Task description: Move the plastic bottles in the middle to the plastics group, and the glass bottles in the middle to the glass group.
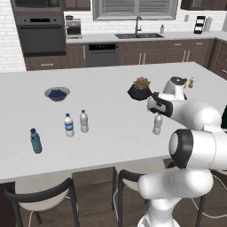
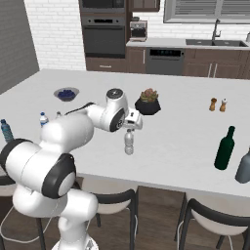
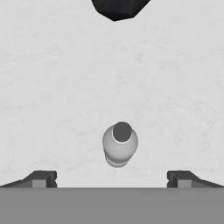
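The clear plastic bottle (image 3: pixel 120 146) stands upright on the white surface (image 3: pixel 52 87), directly below the end effector (image 3: pixel 112 179), centred between its wide-open, empty jaws; its long axis runs vertically, so a straight descent looks right.

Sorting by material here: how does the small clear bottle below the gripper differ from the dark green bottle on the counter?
The small clear greyish bottle is short, see-through and dark-capped; the dark green wine-type bottle is taller, opaque and long-necked. The clear one stands under the open gripper; the green one stands far to its right. Both are upright on the white counter.
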{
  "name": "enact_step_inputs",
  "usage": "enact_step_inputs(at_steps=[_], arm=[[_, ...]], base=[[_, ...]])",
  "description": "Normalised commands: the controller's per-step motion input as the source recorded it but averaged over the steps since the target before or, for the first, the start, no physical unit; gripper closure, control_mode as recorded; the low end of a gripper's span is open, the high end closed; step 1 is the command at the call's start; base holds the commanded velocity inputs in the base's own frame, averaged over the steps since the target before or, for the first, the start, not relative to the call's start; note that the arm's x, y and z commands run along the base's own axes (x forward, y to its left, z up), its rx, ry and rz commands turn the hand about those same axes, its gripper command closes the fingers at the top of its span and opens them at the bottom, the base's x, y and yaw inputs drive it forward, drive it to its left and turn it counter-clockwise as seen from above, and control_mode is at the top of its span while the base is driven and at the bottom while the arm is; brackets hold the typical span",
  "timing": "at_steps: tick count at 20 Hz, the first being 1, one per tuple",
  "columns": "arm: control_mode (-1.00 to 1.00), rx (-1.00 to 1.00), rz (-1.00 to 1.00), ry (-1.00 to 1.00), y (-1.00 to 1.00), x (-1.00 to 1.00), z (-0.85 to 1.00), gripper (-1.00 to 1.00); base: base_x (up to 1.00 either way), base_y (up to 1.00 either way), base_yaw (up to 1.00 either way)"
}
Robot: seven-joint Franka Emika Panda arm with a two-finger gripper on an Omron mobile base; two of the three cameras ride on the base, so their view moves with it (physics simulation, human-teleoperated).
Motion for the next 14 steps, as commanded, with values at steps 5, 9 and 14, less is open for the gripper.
enact_step_inputs(at_steps=[5, 9, 14], arm=[[-1.00, 0.00, 0.00, 0.11, -0.02, 0.08, -0.17, -1.00], [-1.00, 0.00, 0.00, 0.07, -0.04, 0.00, -0.24, -1.00], [-1.00, 0.00, 0.00, 0.01, -0.07, 0.00, -0.16, -1.00]], base=[[0.00, 0.00, 0.00], [0.00, 0.00, 0.00], [0.00, 0.00, 0.00]])
